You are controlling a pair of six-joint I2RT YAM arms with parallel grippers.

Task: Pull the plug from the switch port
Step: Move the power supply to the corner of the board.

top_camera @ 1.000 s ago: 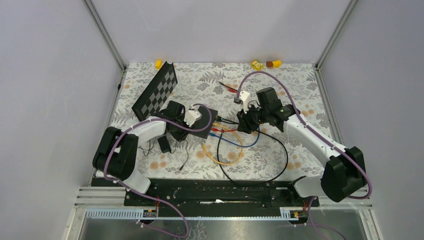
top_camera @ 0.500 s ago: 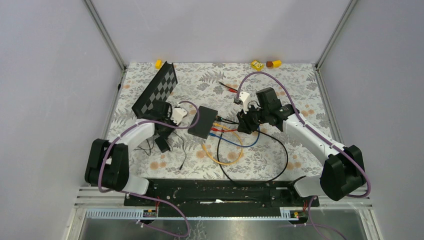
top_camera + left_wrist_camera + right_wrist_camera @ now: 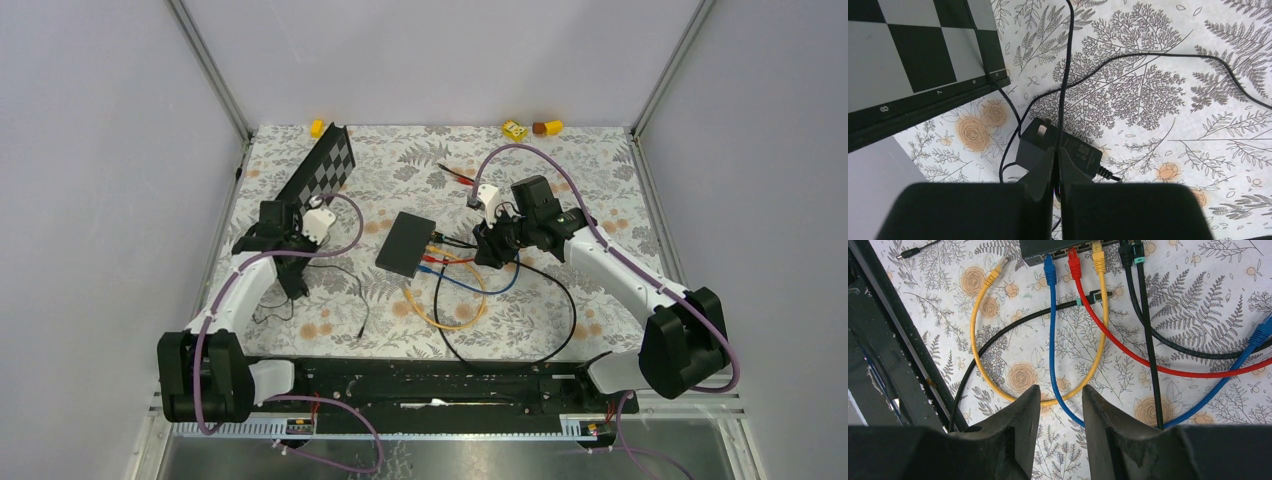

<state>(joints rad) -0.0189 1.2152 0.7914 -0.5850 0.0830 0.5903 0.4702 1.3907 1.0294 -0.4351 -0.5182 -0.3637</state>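
Slippage is looming: we are hovering our right hand (image 3: 1060,392), spread, near the plugs (image 3: 1075,265), while our left hand (image 3: 1056,155), pressed together, is leaving the switch (image 3: 405,244) unbraced.

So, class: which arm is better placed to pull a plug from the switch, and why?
Right. The right gripper, open, hovers over the cables plugged into the switch; the left gripper, shut, is far off above the adapter by the chequered board.
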